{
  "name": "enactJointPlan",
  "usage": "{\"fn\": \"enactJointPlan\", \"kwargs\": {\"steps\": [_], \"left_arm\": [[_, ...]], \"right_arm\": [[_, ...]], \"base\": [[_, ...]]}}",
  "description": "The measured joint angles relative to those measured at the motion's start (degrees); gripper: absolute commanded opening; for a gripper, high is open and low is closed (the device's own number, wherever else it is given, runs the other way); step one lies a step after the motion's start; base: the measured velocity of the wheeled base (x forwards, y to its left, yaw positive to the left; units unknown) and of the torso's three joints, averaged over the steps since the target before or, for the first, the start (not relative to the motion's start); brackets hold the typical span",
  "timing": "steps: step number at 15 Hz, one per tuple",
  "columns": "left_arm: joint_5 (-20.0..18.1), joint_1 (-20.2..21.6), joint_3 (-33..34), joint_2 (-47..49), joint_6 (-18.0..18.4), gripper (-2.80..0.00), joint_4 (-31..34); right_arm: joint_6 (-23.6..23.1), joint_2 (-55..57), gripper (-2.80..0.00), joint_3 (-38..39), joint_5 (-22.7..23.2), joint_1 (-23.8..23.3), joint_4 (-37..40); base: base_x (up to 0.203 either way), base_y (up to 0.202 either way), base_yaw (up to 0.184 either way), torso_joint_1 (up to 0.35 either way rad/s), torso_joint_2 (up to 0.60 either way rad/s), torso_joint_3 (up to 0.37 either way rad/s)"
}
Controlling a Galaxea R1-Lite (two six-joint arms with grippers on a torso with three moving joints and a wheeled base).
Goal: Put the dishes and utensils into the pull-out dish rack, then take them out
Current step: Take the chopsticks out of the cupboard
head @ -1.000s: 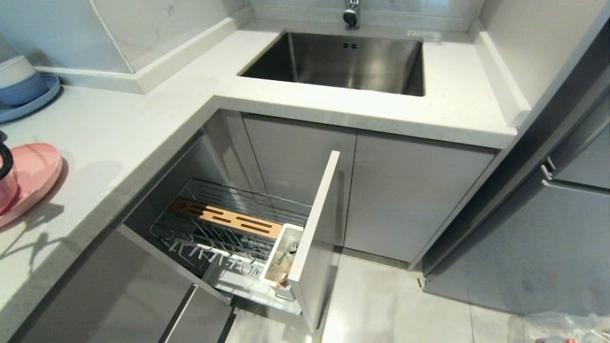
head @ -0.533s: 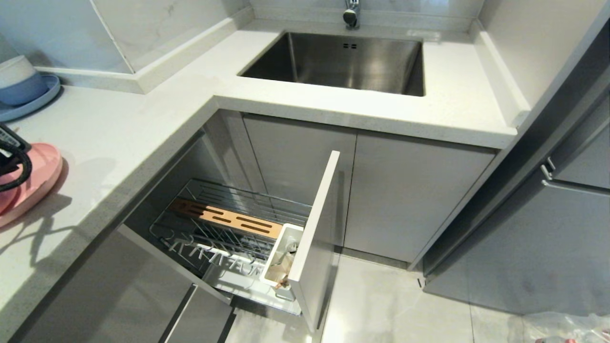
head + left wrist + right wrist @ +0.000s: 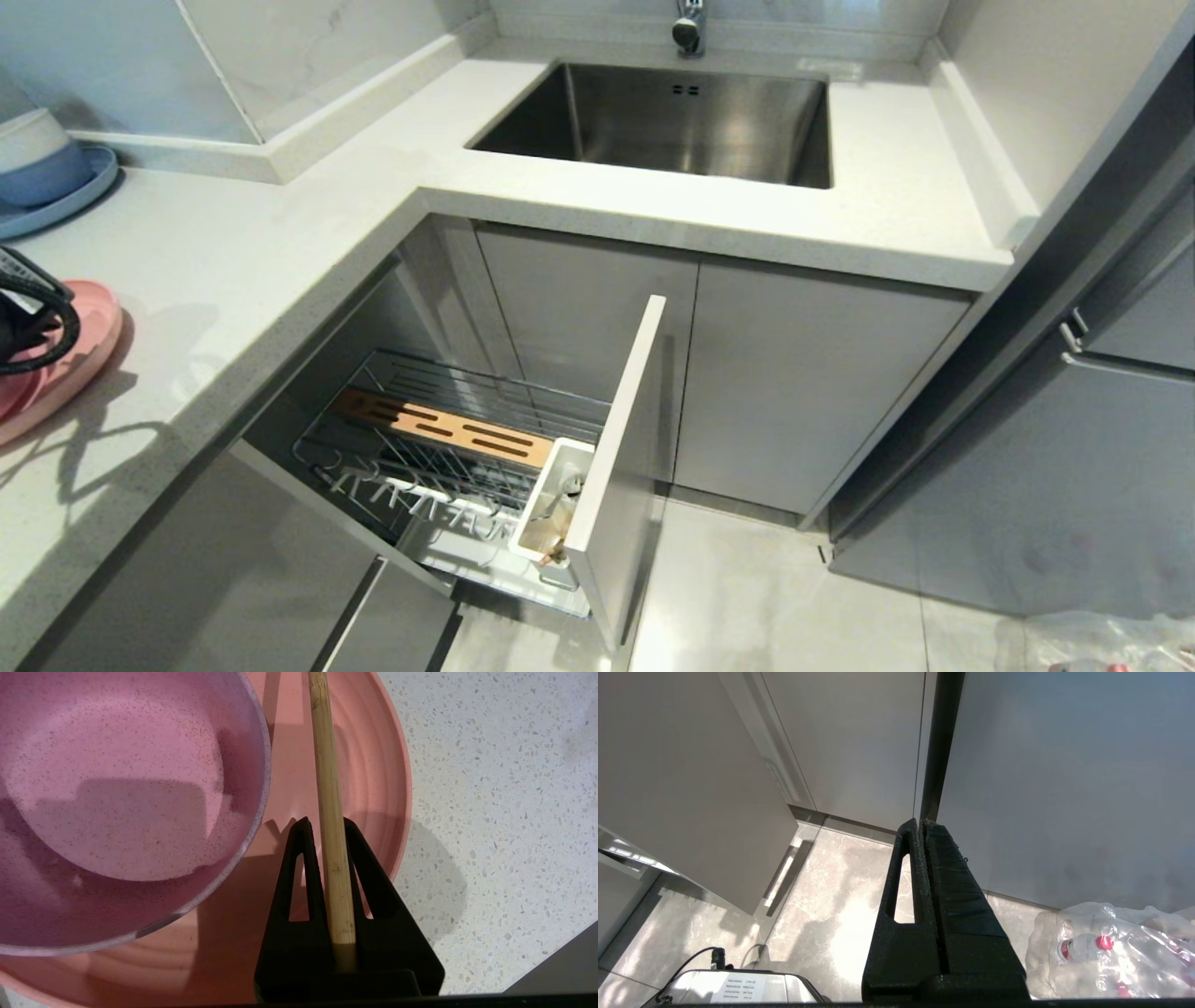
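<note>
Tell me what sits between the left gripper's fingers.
A wooden chopstick is clamped between the left gripper's fingers, above the pink plate and beside the pink bowl. The left wrist view shows it.

You have nothing legible to read off here. The only print in sight is a white label [image 3: 738,985] on top of the grey device [image 3: 733,989] on the floor below the parked right arm, and its lines are too small and blurred for you to make out a single word. On the left of the head view, the dark part of the left arm [image 3: 23,313] carries a pale patch that may be a sticker, but you cannot read anything on it.
</note>
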Motion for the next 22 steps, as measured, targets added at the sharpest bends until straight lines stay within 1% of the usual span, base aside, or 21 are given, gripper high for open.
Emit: {"fn": "enactJointPlan", "kwargs": {"steps": [3,6,9,12,21,22], "left_arm": [[0.25,0.02,0.54,0.00,-1.23,-2.80,-0.86],[2.54,0.02,3.47,-0.16,-1.14,-2.80,-6.22],[2.87,0.02,6.98,-0.54,-0.95,-2.80,-11.32],[2.86,-0.04,9.27,-1.10,-1.01,-2.80,-12.13],[2.64,-0.04,10.69,-2.21,-1.26,-2.80,-11.95],[2.64,-0.04,10.75,-2.26,-1.26,0.00,-11.89]], "right_arm": [[0.00,0.00,-2.80,0.00,-0.02,0.00,-0.02],[0.00,0.00,-2.80,0.00,0.01,0.00,0.00],[-0.02,0.00,-2.80,0.00,0.01,0.00,0.00],[0.00,0.00,-2.80,0.00,0.01,0.00,0.00],[0.00,0.00,-2.80,0.00,0.00,0.00,0.00],[0.00,0.00,-2.80,0.00,0.01,0.00,0.00]], "base": [[0.000,0.000,0.000,0.000,0.00,0.000],[0.000,0.000,0.000,0.000,0.00,0.000],[0.000,0.000,0.000,0.000,0.00,0.000],[0.000,0.000,0.000,0.000,0.00,0.000],[0.000,0.000,0.000,0.000,0.00,0.000],[0.000,0.000,0.000,0.000,0.00,0.000]]}}
